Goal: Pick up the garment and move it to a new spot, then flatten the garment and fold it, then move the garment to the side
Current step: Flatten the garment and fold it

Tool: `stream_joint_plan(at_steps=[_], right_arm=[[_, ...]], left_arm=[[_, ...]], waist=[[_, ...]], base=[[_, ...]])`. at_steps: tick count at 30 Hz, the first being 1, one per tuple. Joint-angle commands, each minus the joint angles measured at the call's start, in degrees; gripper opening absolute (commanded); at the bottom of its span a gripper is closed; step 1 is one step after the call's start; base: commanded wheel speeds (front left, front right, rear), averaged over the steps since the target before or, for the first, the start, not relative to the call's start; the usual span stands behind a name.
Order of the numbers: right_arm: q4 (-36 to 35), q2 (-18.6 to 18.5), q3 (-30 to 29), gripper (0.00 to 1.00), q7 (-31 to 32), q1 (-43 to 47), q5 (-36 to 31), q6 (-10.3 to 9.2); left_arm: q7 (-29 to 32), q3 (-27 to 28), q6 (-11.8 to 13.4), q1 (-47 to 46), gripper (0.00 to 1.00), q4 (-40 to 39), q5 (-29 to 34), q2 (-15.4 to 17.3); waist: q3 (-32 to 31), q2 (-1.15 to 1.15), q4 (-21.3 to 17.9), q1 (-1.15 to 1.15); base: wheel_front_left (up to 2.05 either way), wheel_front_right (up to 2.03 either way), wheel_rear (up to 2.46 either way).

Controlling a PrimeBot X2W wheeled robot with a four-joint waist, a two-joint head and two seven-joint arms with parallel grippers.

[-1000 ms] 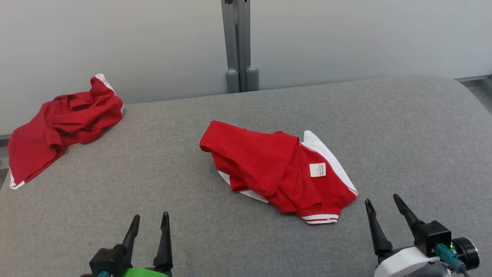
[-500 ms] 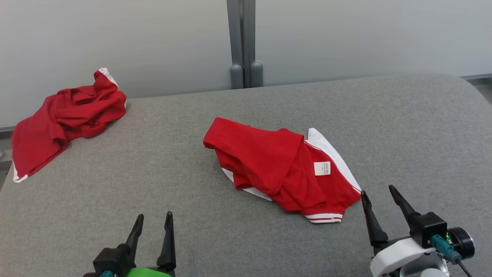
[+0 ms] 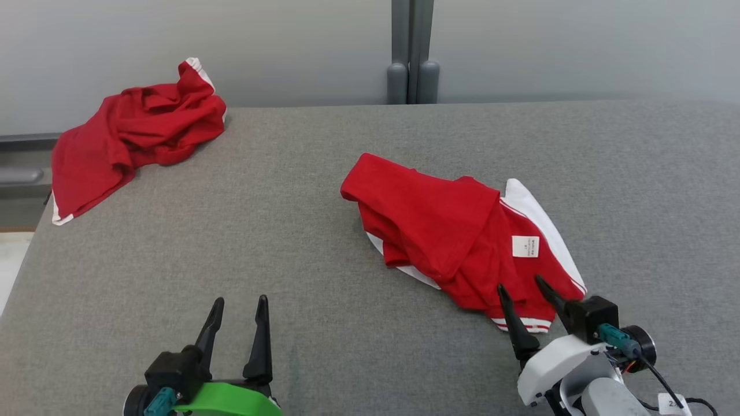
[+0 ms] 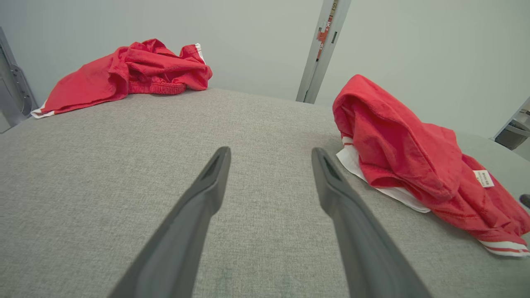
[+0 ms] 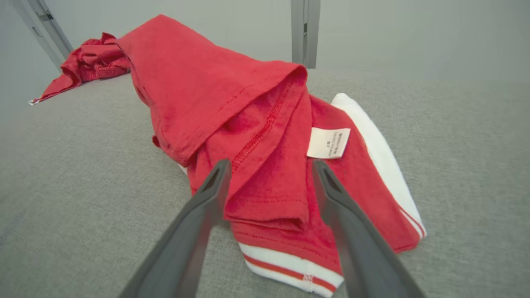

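Head view gives you the garment (image 3: 451, 225) right of table (image 3: 260, 231) centre, right gripper (image 3: 518, 282), jaws apart, over its striped near hem; left gripper (image 3: 241, 299), likewise spread, above bare surface; second garment (image 3: 139, 127) lies at the far-left corner.

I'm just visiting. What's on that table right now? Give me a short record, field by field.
surface: grey fabric-covered table
near garment: crumpled red cloth garment with white trim, right of centre, white label showing
far garment: second rumpled red garment, far left corner
right claw: open, empty, at the near garment's striped hem
left claw: open, empty, over bare table
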Motion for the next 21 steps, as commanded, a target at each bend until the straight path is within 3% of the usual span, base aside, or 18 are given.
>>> stream_joint_plan(at_steps=[1, 6, 11, 12, 15, 16, 21], right_arm=[[2.31, -0.29, 0.77, 1.0, -0.03, -1.85, 1.51, -0.1], [10.05, -0.35, 3.26, 1.0, -0.03, -7.19, 4.42, -0.1], [12.49, -0.33, 4.74, 1.0, -0.03, -10.94, 4.26, -0.1], [12.57, -0.31, 5.3, 0.7, -0.03, -11.59, 4.64, -0.1], [11.33, -0.33, 6.38, 0.08, -0.03, -13.56, 4.17, -0.1], [10.72, -0.33, 6.56, 0.0, -0.03, -14.01, 3.59, -0.1], [5.49, -0.3, 9.98, 0.0, -0.03, -16.13, 3.96, -0.1]], left_arm=[[-0.04, -0.11, 0.26, -1.12, 1.0, -0.12, -0.42, 0.07], [-0.05, -0.51, 0.43, -2.57, 1.0, -0.4, -0.92, 0.06], [-0.04, -0.69, 0.71, -3.46, 1.0, -0.61, -1.33, 0.06], [-0.05, -0.78, 0.82, -3.55, 1.0, -0.59, -1.35, 0.06], [-0.05, -1.07, 1.04, -3.79, 1.0, -0.58, -1.66, 0.06], [-0.04, -1.17, 1.11, -3.93, 1.0, -0.63, -1.7, 0.06], [-0.04, -1.45, 1.4, -4.26, 1.0, -1.01, -2.32, 0.06]], waist=[[2.98, 0.0, 2.92, 0.0], [5.76, 0.0, 5.33, 0.0], [7.32, 0.0, 6.56, 0.0], [7.46, 0.0, 6.69, 0.0], [7.72, 0.0, 6.95, 0.0], [7.76, 0.0, 7.02, 0.0], [7.83, 0.0, 7.19, 0.0]], base=[[0.0, 0.0, 0.0], [0.0, 0.0, 0.0], [0.0, 0.0, 0.0], [0.0, 0.0, 0.0], [0.0, 0.0, 0.0], [0.0, 0.0, 0.0], [0.0, 0.0, 0.0]])
